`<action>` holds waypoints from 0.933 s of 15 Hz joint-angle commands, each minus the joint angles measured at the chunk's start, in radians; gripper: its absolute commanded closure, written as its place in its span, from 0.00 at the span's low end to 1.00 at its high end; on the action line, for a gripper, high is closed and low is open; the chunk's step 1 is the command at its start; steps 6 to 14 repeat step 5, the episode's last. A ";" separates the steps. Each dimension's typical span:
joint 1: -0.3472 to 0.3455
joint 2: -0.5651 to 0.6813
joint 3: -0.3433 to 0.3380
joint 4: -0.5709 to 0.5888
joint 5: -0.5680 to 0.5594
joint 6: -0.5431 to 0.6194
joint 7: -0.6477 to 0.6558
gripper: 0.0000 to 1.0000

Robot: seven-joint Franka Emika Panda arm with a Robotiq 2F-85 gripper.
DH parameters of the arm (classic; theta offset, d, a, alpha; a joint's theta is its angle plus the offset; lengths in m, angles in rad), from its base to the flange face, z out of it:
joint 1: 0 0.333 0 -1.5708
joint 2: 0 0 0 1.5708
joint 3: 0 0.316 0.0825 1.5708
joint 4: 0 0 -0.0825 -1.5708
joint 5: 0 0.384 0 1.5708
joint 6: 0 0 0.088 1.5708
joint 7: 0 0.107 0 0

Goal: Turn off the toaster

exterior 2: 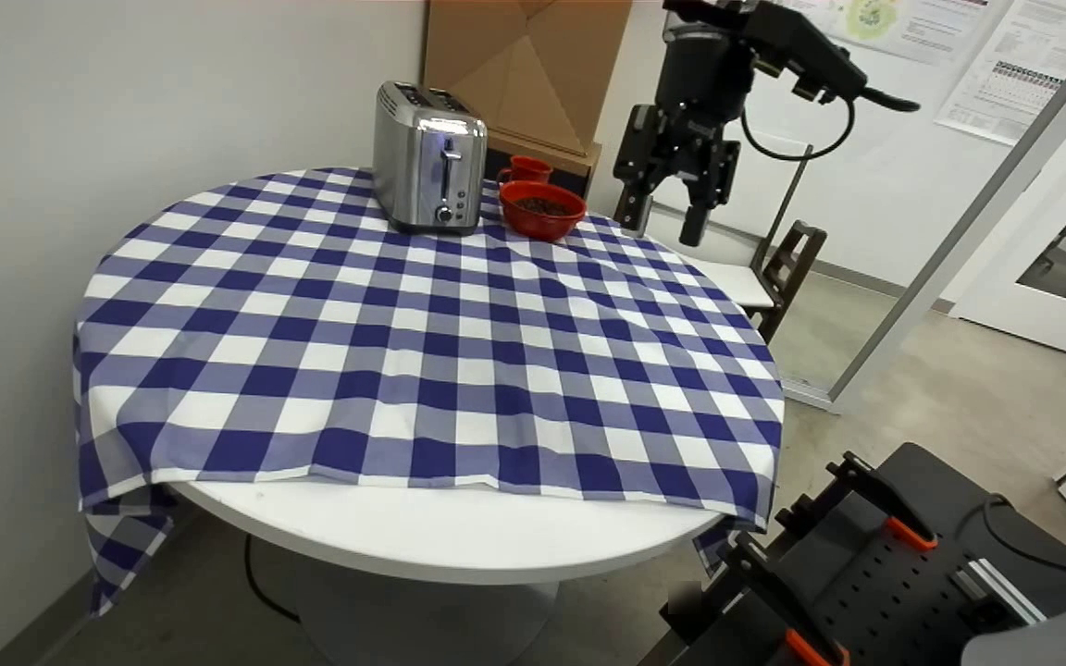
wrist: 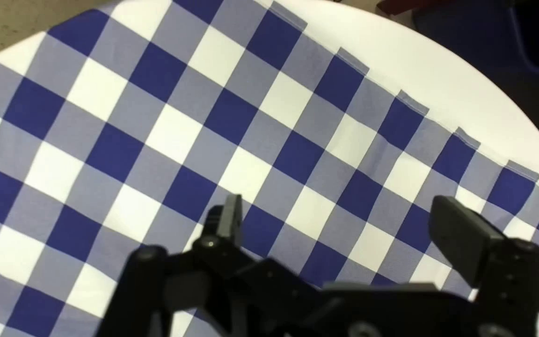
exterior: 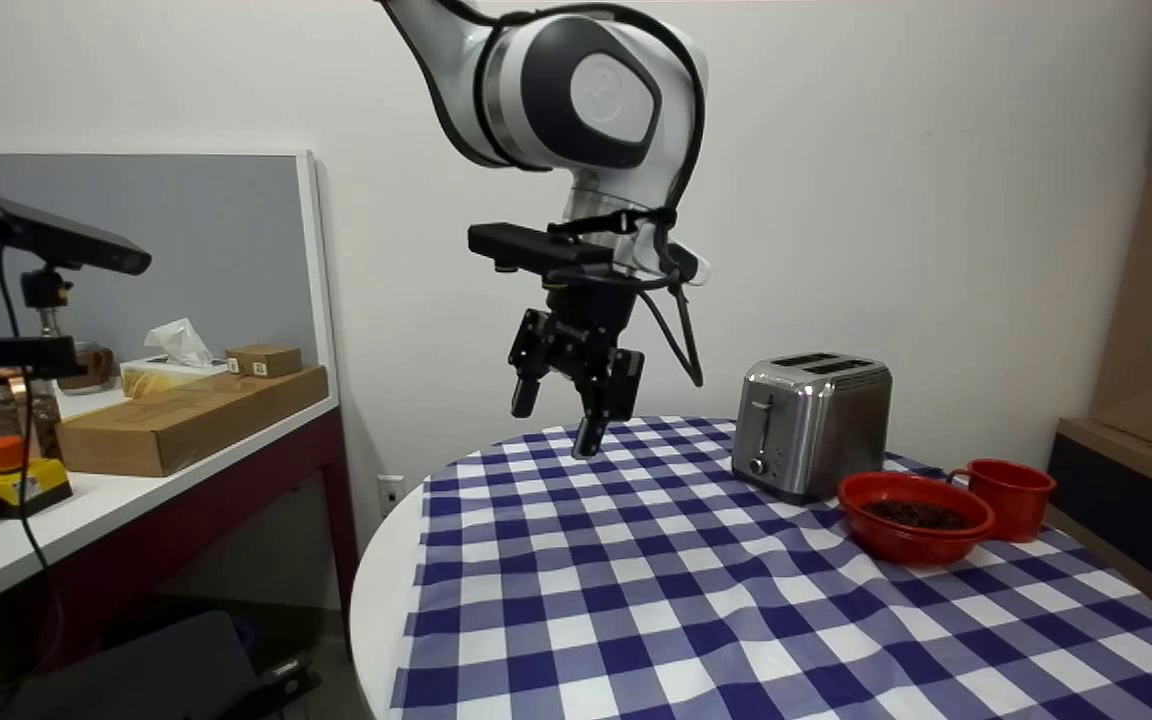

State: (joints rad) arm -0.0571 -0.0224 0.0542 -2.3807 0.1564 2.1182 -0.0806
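Note:
The shiny silver toaster (exterior: 841, 440) stands upright on the checked cloth; it also shows in an exterior view (exterior 2: 401, 171). Its front face carries a lever (exterior 2: 451, 155) that sits high in its slot, and a dial (exterior 2: 443, 214) with small buttons beside it. No bread shows above the slots. My gripper (exterior: 558, 420) hangs above the table, pointing down, well apart from the toaster, in both exterior views (exterior 2: 664, 224). In the wrist view my gripper (wrist: 336, 206) is wide open with only cloth below between its fingers. The toaster is out of the wrist view.
A red bowl (exterior: 921, 550) with dark contents stands close beside the toaster, with a red mug (exterior: 1016, 500) behind it. The blue and white cloth (exterior 2: 385, 324) covers most of the round white table (exterior 2: 459, 527). A white wall (exterior: 936, 200) rises behind the toaster.

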 commanded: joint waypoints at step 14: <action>0.022 -0.079 -0.032 -0.068 0.006 0.010 0.002 0.00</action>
